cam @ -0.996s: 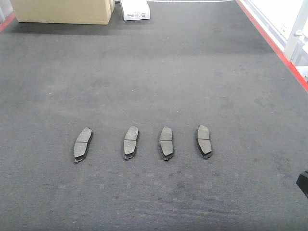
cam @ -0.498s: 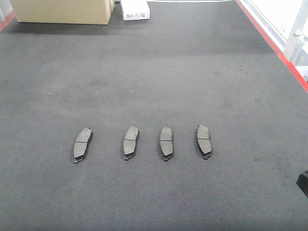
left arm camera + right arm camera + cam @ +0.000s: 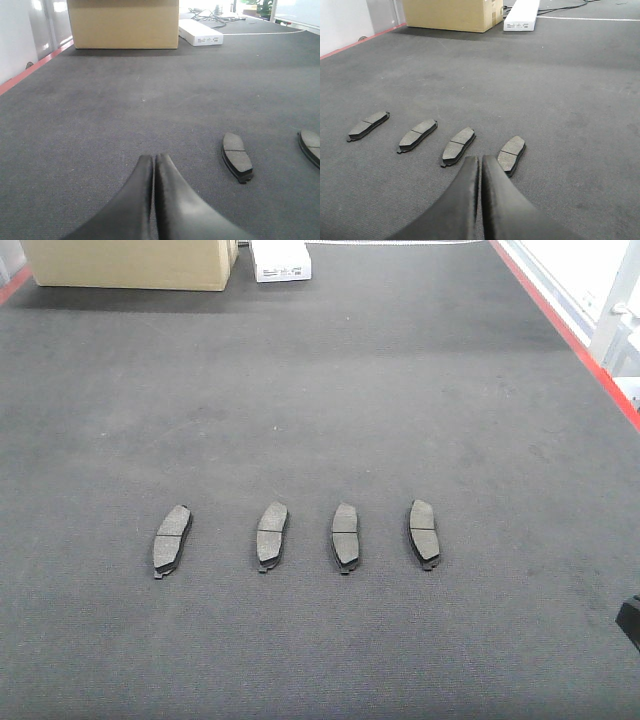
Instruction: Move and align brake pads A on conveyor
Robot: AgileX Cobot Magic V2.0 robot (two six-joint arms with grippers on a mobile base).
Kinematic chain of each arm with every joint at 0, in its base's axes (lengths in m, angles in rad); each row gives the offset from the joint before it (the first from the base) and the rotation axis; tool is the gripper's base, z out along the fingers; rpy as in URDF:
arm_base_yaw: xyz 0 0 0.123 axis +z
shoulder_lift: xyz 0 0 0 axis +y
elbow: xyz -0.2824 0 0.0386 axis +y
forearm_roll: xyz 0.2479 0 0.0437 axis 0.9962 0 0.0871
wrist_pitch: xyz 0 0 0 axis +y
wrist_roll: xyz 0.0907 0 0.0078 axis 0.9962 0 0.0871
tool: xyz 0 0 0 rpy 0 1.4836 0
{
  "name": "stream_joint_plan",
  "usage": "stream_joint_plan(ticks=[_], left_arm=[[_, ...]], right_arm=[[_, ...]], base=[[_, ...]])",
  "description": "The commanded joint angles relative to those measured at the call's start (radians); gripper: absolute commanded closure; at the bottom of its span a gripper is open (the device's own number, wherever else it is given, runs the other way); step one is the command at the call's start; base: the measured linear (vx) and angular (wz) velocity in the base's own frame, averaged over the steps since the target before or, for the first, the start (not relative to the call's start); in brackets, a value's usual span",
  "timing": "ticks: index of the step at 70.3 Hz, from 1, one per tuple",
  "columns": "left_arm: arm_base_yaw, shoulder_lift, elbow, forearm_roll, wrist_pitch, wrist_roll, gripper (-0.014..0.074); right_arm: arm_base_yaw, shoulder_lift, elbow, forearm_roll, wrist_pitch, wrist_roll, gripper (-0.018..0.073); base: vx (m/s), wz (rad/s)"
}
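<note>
Several dark grey brake pads lie in a left-to-right row on the charcoal conveyor (image 3: pixel 320 390); the leftmost pad (image 3: pixel 172 538) and the rightmost pad (image 3: pixel 424 532) bound the row. Each pad points lengthwise away from me, the outer ones slightly tilted. My left gripper (image 3: pixel 153 157) is shut and empty, well above the belt, left of one pad (image 3: pixel 236 157). My right gripper (image 3: pixel 480 159) is shut and empty too, well above the belt, to the right of the row.
A cardboard box (image 3: pixel 130 262) and a flat white box (image 3: pixel 280 260) stand at the belt's far end. A red strip (image 3: pixel 560 325) runs along the right edge, with a white frame (image 3: pixel 615 310) beyond it. A black machine part (image 3: pixel 630 620) pokes in at the right.
</note>
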Motion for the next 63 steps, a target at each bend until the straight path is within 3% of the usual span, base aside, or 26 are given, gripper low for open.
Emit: stream_joint_plan(ticks=[1, 31, 41, 57, 63], left_arm=[[0.001, -0.013, -0.02, -0.007, -0.067, -0.003, 0.0602], [0.001, -0.013, -0.02, -0.007, -0.067, -0.003, 0.0602], [0.001, -0.013, -0.02, -0.007, -0.067, -0.003, 0.0602], [0.001, -0.013, -0.02, -0.007, -0.067, -0.003, 0.0602], [0.001, -0.013, -0.02, -0.007, -0.067, -0.003, 0.0602]], right_arm=[[-0.001, 0.01, -0.027, -0.014, -0.072, -0.009, 0.0566], [-0.001, 0.01, -0.027, -0.014, -0.072, -0.009, 0.0566], [-0.01, 0.01, -0.025, 0.002, -0.087, -0.066, 0.0566], [-0.168, 0.001, -0.016, 0.11, -0.137, -0.217, 0.0566], [-0.241, -0.028, 0.051, 0.127, -0.236, -0.246, 0.0566]], base=[[0.0, 0.0], [0.0, 0.0], [0.0, 0.0], [0.0, 0.0], [0.0, 0.0]])
